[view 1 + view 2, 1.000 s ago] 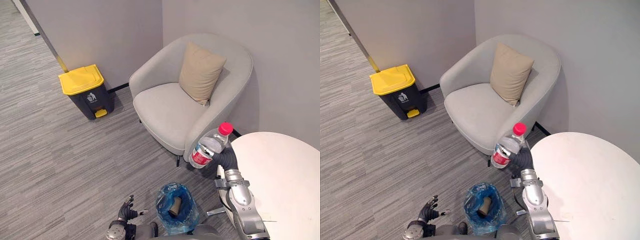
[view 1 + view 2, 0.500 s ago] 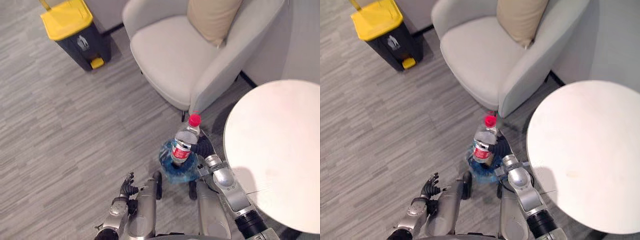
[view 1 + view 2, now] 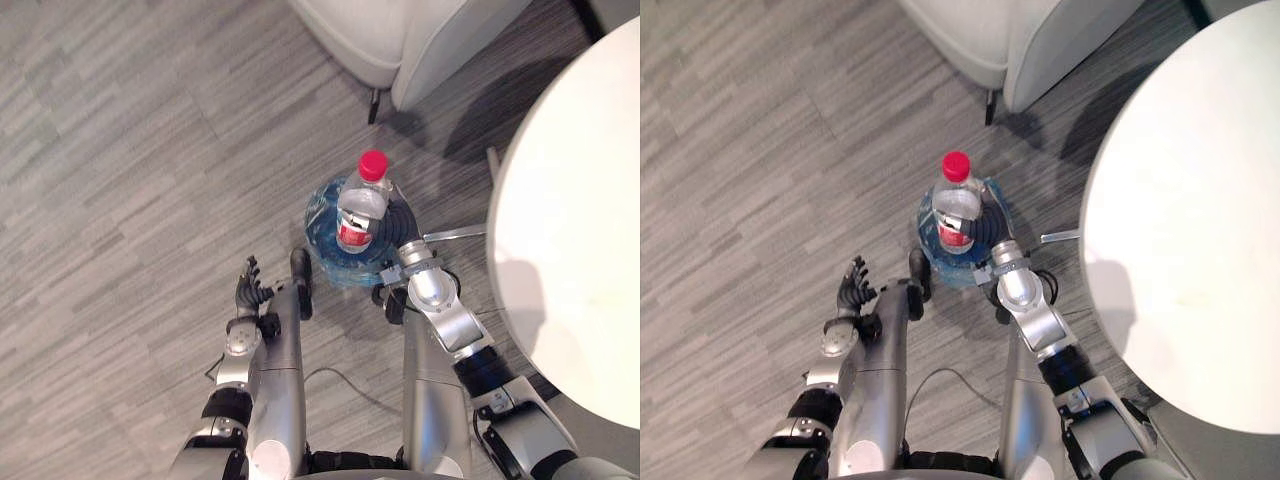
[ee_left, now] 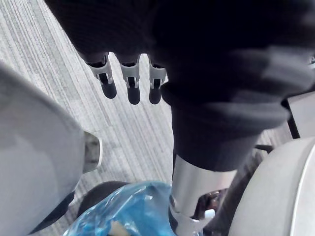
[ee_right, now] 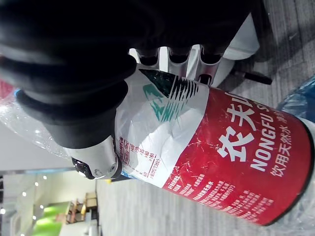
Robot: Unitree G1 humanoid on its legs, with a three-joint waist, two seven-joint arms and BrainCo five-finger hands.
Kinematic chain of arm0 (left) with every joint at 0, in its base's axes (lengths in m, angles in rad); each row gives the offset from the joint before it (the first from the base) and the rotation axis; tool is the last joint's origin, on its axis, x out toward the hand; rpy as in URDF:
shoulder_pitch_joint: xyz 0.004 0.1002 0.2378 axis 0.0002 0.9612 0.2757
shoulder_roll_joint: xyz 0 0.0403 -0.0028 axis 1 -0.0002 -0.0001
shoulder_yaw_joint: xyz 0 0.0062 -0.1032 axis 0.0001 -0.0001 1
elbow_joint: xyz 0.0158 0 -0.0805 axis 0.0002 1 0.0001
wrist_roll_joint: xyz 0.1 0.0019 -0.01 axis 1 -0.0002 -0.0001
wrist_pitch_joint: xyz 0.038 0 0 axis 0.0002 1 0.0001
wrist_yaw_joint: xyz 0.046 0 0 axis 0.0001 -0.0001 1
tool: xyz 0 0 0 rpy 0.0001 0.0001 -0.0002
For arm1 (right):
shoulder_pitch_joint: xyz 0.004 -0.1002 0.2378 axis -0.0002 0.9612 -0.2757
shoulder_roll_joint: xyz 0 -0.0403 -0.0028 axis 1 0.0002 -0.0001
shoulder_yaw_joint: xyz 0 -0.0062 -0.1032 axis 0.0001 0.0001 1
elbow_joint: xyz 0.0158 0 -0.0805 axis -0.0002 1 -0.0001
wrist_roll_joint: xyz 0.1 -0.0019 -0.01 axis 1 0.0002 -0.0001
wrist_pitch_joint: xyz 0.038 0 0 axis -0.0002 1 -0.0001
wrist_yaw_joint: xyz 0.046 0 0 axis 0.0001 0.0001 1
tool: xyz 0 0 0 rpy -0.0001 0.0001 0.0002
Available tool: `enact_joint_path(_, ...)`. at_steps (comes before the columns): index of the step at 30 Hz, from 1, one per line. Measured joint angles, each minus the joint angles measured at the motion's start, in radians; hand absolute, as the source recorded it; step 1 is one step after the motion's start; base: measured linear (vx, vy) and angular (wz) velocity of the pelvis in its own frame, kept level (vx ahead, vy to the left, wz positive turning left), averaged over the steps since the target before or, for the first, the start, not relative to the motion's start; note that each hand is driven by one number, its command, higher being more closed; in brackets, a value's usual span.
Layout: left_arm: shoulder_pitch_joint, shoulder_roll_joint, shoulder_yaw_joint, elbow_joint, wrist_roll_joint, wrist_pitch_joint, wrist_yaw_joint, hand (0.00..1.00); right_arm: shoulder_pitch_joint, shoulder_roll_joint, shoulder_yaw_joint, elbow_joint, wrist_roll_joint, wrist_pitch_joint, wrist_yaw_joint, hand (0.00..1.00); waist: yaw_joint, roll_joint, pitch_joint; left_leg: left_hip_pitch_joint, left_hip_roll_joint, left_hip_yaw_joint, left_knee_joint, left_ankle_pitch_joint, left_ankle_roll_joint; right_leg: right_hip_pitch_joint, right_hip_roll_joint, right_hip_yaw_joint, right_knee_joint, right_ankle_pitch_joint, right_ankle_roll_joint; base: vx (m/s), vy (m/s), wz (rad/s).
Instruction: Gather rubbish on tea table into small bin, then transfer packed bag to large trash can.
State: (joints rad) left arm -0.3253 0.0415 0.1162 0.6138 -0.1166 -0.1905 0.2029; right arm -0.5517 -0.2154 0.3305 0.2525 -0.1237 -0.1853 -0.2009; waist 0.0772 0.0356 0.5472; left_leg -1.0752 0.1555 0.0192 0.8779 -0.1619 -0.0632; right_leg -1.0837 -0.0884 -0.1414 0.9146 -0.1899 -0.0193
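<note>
Your right hand [image 3: 400, 232] is wrapped round the bottle [image 3: 361, 205], red cap up, directly over the small bin [image 3: 316, 212] lined with a blue bag [image 3: 345, 266]; not dropped yet. Left hand [image 3: 250, 293] hangs relaxed and holds nothing, near the bin. The visible part of the tea table [image 3: 570, 180] looks bare, so I'd judge this the last item. Left to do: release, pack the bag, carry it to the large can. The label [image 5: 221, 142] is red and white with printed text and a green mark

Office lounge: armchair [image 3: 440, 45], white tea table [image 3: 580, 200].
</note>
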Motion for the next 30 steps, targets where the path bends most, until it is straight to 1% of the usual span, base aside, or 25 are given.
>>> enact_joint_path(2,-0.023,0.001,0.014,-0.017,0.000,-0.007,0.003,0.00,-0.044,-0.001,0.000,0.039,-0.017,0.005,-0.016,1.00,0.002,0.000,0.000,-0.063,0.000,-0.018,0.049,-0.009,0.000,-0.056,-0.004,-0.004,0.048,-0.008,-0.009,0.01,-0.020,0.08)
enact_joint_path(7,-0.052,0.004,0.013,-0.054,0.001,-0.014,0.004,0.00,-0.107,-0.019,-0.018,0.111,-0.058,0.017,-0.026,1.00,0.021,0.000,0.000,-0.158,-0.011,-0.040,0.103,-0.018,0.003,-0.142,-0.021,-0.017,0.111,-0.033,0.002,-0.05,0.011,0.12)
enact_joint_path(9,-0.052,0.012,0.014,-0.057,0.001,-0.014,0.009,0.00,-0.130,-0.020,-0.020,0.156,-0.075,0.022,-0.038,1.00,0.021,0.000,0.000,-0.187,-0.015,-0.044,0.103,-0.019,-0.003,-0.168,-0.025,-0.023,0.115,-0.035,-0.001,-0.08,0.027,0.16)
enact_joint_path(10,-0.051,0.015,0.014,-0.065,-0.001,-0.014,0.015,0.00,-0.133,-0.027,-0.021,0.166,-0.085,0.036,-0.041,1.00,0.022,0.000,0.000,-0.205,-0.014,-0.043,0.099,-0.019,-0.004,-0.185,-0.028,-0.023,0.115,-0.035,-0.002,-0.08,0.023,0.21)
enact_joint_path(11,-0.052,0.016,0.014,-0.076,-0.001,-0.016,0.015,0.00,-0.134,-0.030,-0.022,0.180,-0.088,0.040,-0.042,1.00,0.023,0.000,0.000,-0.221,-0.015,-0.040,0.093,-0.019,-0.004,-0.200,-0.032,-0.024,0.115,-0.036,-0.002,-0.06,0.017,0.21)
enact_joint_path(16,-0.056,0.024,0.014,-0.094,-0.002,-0.024,0.016,0.00,-0.160,-0.027,-0.032,0.253,-0.124,0.059,-0.050,1.00,0.025,0.000,0.000,-0.259,-0.015,-0.029,0.071,-0.005,-0.008,-0.245,-0.040,-0.022,0.110,-0.035,-0.001,-0.02,0.020,0.09)
enact_joint_path(17,-0.063,0.024,0.013,-0.094,-0.002,-0.023,0.016,0.00,-0.160,-0.027,-0.041,0.256,-0.124,0.063,-0.052,0.00,0.033,0.000,0.000,-0.263,-0.015,-0.031,0.070,-0.002,-0.010,-0.249,-0.040,-0.024,0.111,-0.035,0.000,0.00,0.000,0.00)
enact_joint_path(19,-0.068,0.023,0.012,-0.093,-0.002,-0.018,0.016,0.00,-0.161,-0.026,-0.048,0.258,-0.125,0.066,-0.058,0.00,0.038,0.000,0.000,-0.267,-0.015,-0.035,0.070,0.012,-0.009,-0.251,-0.040,-0.028,0.113,-0.031,0.005,0.00,0.000,0.00)
enact_joint_path(22,-0.074,0.025,0.012,-0.093,-0.002,-0.015,0.016,0.00,-0.173,-0.026,-0.070,0.276,-0.125,0.070,-0.060,0.00,0.038,-0.001,0.000,-0.273,-0.015,-0.042,0.070,0.025,-0.008,-0.253,-0.042,-0.037,0.114,-0.033,0.003,0.04,0.017,0.03)
enact_joint_path(24,-0.080,0.026,0.011,-0.090,-0.002,-0.013,0.016,0.00,-0.178,-0.025,-0.088,0.281,-0.131,0.079,-0.064,0.00,0.039,-0.001,0.000,-0.274,-0.017,-0.042,0.071,0.025,-0.008,-0.253,-0.048,-0.042,0.118,-0.036,0.000,0.06,0.024,0.08)
enact_joint_path(30,-0.080,0.030,0.010,-0.090,0.000,-0.013,0.016,0.00,-0.184,-0.004,-0.101,0.273,-0.167,0.078,-0.082,0.00,0.030,-0.005,-0.002,-0.274,-0.018,-0.044,0.071,0.025,-0.008,-0.250,-0.050,-0.045,0.120,-0.040,0.004,0.02,0.025,0.02)
